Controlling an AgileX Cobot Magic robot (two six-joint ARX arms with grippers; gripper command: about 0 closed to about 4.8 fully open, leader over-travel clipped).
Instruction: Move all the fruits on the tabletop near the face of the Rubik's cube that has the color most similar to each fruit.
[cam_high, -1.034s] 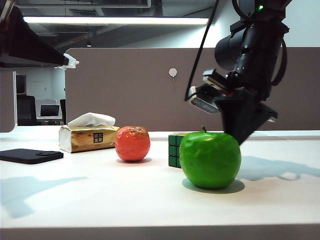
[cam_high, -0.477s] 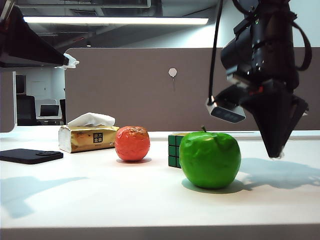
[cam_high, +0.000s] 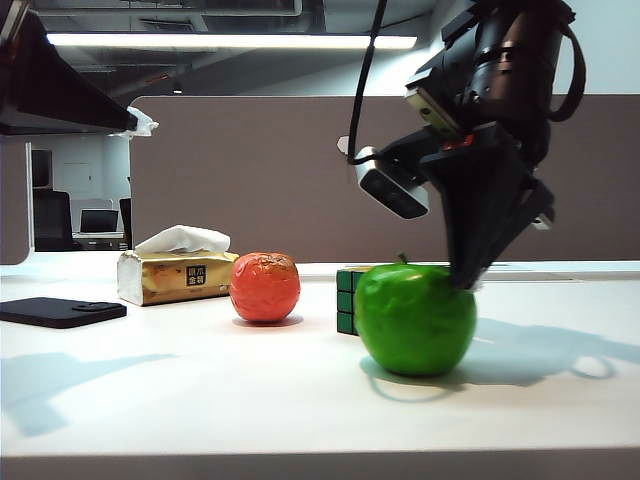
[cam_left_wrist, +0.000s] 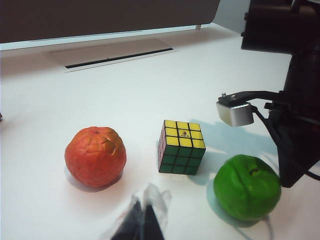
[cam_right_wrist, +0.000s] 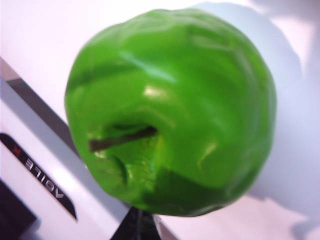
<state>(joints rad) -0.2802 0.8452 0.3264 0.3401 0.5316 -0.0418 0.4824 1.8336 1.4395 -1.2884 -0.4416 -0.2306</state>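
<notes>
**Exterior view: right gripper at the apple's shoulder**

The green apple (cam_high: 415, 319) is glossy, round and dented, with a dark stem, and sits on the white tabletop (cam_high: 200, 400) near the front. Just behind it on its left stands the Rubik's cube (cam_high: 347, 300), a small cube with black grid lines; its top is yellow and the face toward the apple is green. Further left is the orange-red fruit (cam_high: 265, 287), round with a wrinkled skin. Behind that lies a gold tissue pack (cam_high: 175, 275) with a white sheet poking out.

The right gripper (cam_high: 466, 280) points down, its dark tip at the apple's upper right; it grips nothing. The left gripper (cam_left_wrist: 142, 225) hangs above the near table, its fingers close together, a crumpled white scrap at their tips.
</notes>
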